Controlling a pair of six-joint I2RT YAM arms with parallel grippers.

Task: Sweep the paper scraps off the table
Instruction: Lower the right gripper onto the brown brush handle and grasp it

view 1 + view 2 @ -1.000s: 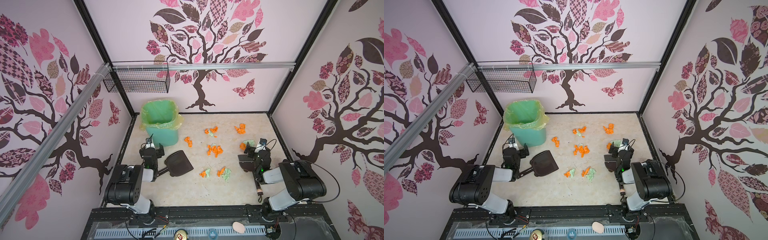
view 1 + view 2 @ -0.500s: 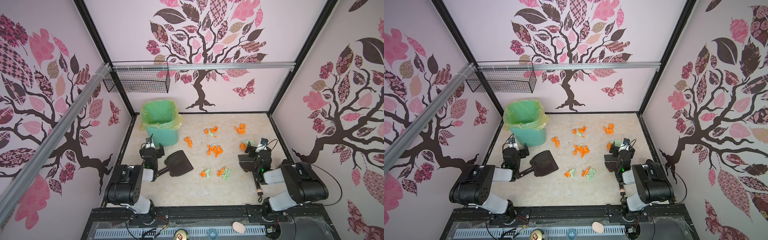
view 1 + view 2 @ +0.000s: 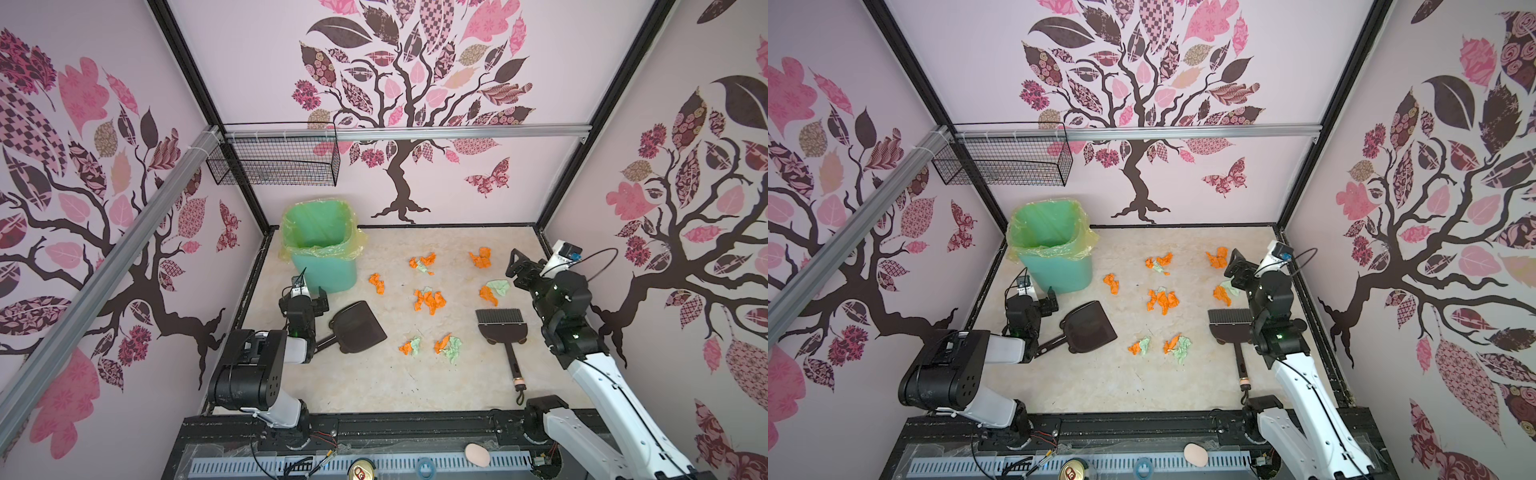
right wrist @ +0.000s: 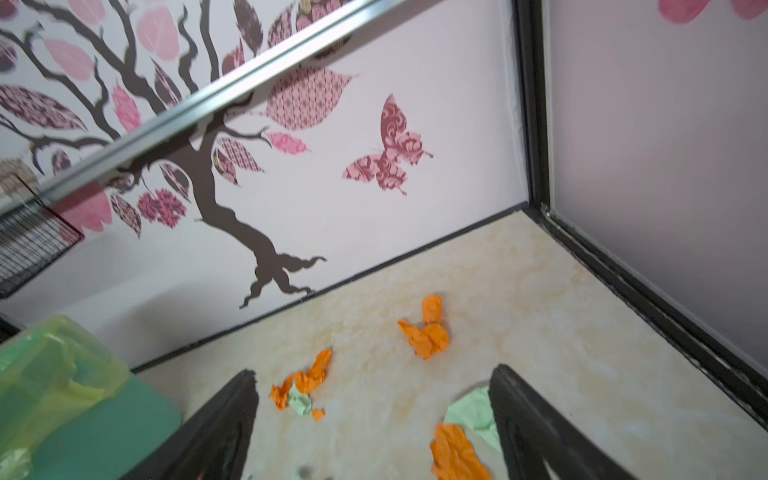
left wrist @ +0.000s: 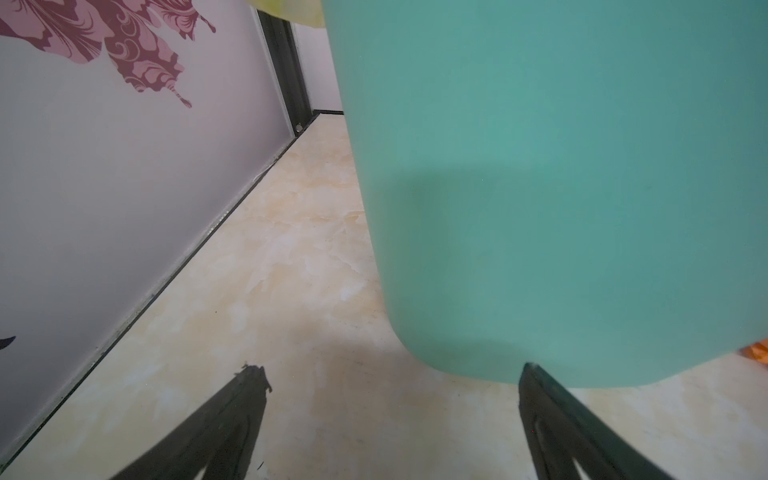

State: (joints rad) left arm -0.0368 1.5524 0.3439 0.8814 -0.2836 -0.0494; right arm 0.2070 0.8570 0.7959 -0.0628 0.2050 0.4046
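Right gripper [image 3: 518, 269] has risen from the brush [image 3: 500, 326], jaws spread, empty.
Left gripper [image 3: 309, 297] sits beside the bin [image 3: 322, 266], jaws apart; paper scraps [image 3: 429, 300] dot the beige table [image 3: 374, 386] between tree-patterned walls [image 3: 457, 187].

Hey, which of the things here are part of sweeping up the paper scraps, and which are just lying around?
For the job:
paper scraps, table, dustpan, brush, green bin.

Just lying about:
wire basket on the wall, drink can, beige oval thing.
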